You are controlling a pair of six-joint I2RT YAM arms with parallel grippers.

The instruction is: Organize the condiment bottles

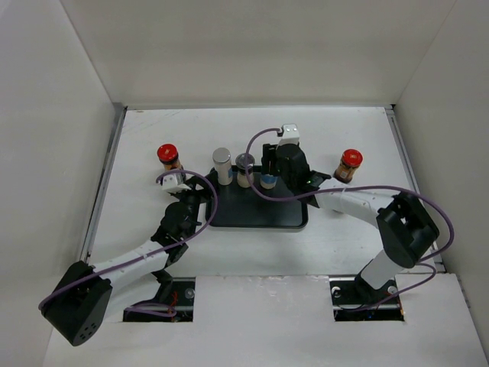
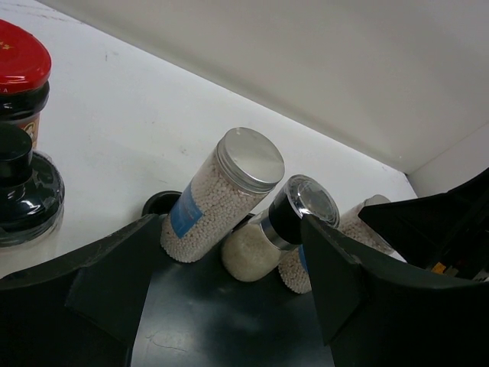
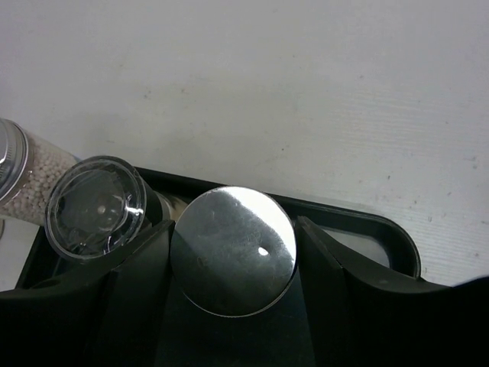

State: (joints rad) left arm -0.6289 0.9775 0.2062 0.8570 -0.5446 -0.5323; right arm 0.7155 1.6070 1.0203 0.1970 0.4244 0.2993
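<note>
The left gripper [image 2: 229, 229] was pictured raised at the 9 o'clock edge of the black tray [image 1: 260, 220]. Its fingers [image 2: 114, 290] were spread well apart, with nothing gripped or touched between them. Just beyond its fingertips, toward 1 o'clock in the overhead view, a silver-capped shaker [image 1: 221, 164] was seen upright on the tray's far left. It was filled with white pellets and banded in blue. A clear-capped grinder [image 1: 245, 170] was stood just beside it at 3 o'clock. Off the tray, on the white table [image 1: 328, 134], the left red-capped jar [image 1: 167, 157] was seen near the same gripper, at roughly 11 o'clock from it.

The right gripper [image 3: 233, 225] was shown reaching down over the tray's far edge from 3 o'clock. Its jaws were closed partway onto a blue-banded bottle [image 1: 267, 181], one finger [image 3: 141, 298] set against each side. The bottle's mirror-bright round cap filled the gap between them in the wrist view. That bottle was placed upright on the tray, third in the row, just beside the grinder at the grinder's 3 o'clock. Well apart from the grip, at 3 o'clock from the right gripper, the right red-capped jar [image 1: 351, 164] was seen standing on the bare table outside the tray.
</note>
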